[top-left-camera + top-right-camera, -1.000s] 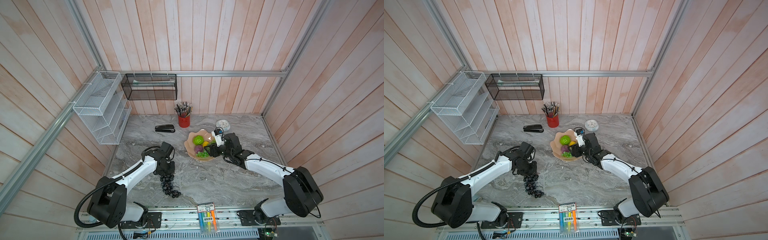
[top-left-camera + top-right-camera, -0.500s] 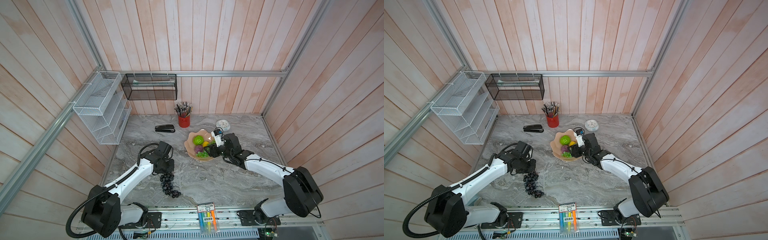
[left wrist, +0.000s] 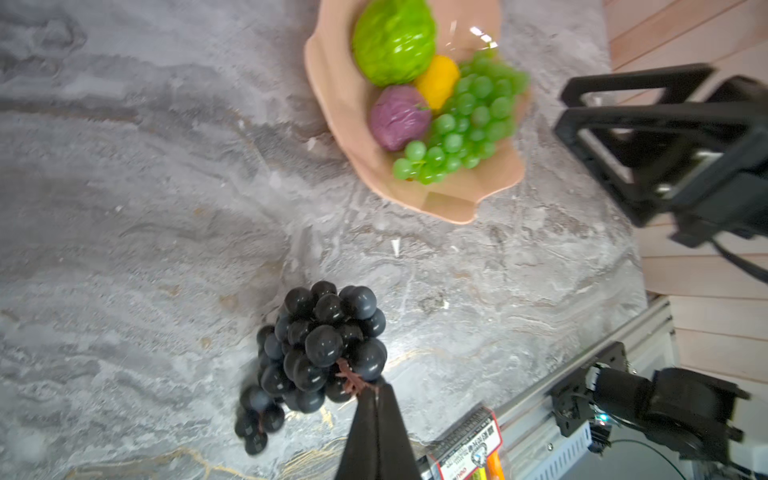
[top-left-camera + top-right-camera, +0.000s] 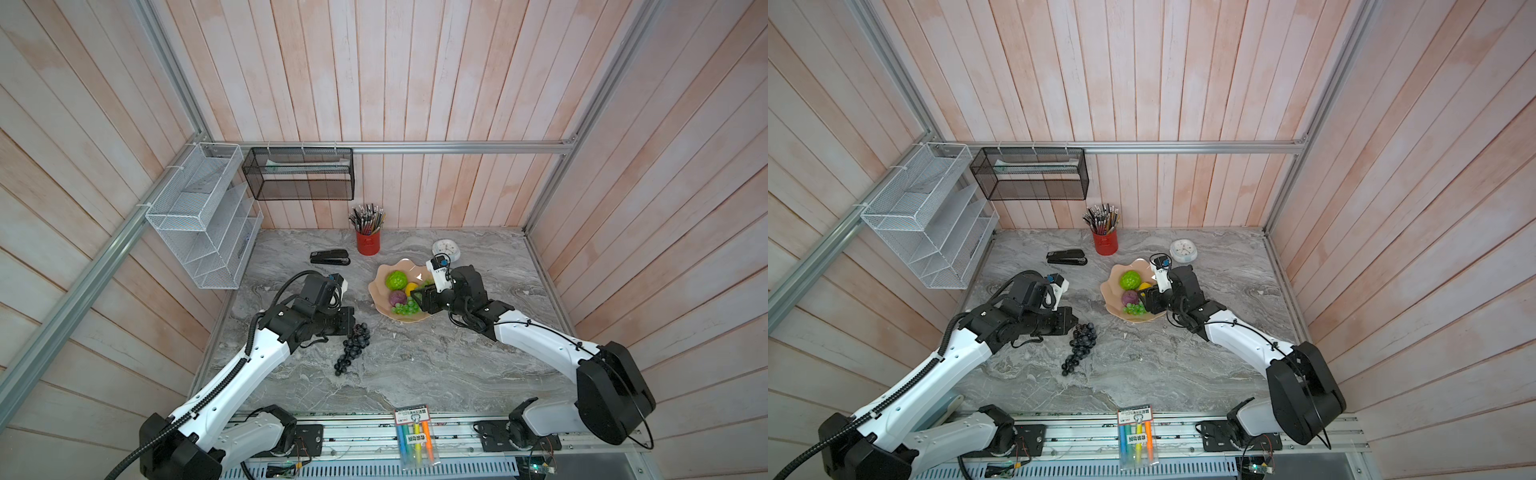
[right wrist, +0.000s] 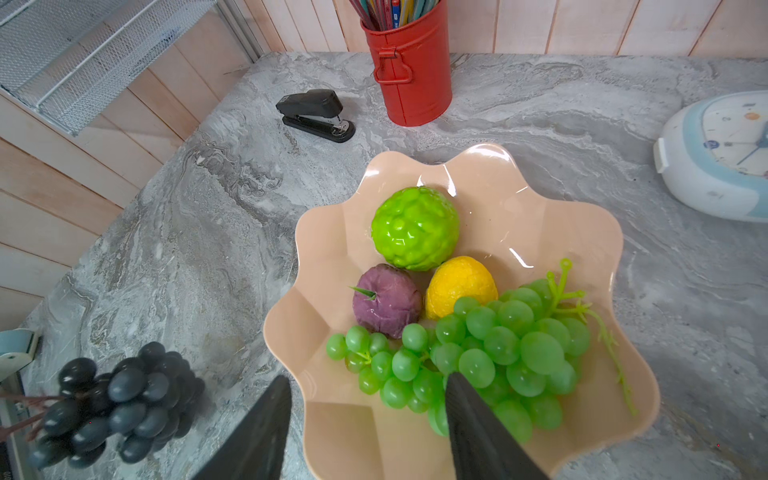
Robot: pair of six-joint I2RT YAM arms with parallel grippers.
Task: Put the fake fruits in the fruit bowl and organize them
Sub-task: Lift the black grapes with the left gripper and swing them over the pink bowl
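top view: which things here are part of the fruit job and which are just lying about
Job: fruit bowl, bumpy green ball, yellow fruit, purple fruit, green grape bunch, dark grape bunch.
Lying about: stapler, red pencil cup, clock, marker packet.

On the grey marble bench (image 4: 415, 374) are a red metal pencil cup (image 4: 368, 245), a black plastic stapler (image 4: 330, 257) — and a round white clock (image 4: 445, 250).

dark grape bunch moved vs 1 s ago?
Yes: the dark grape bunch, stem pinched in the left end effector, shifted toward the fruit bowl, away from the marker packet.
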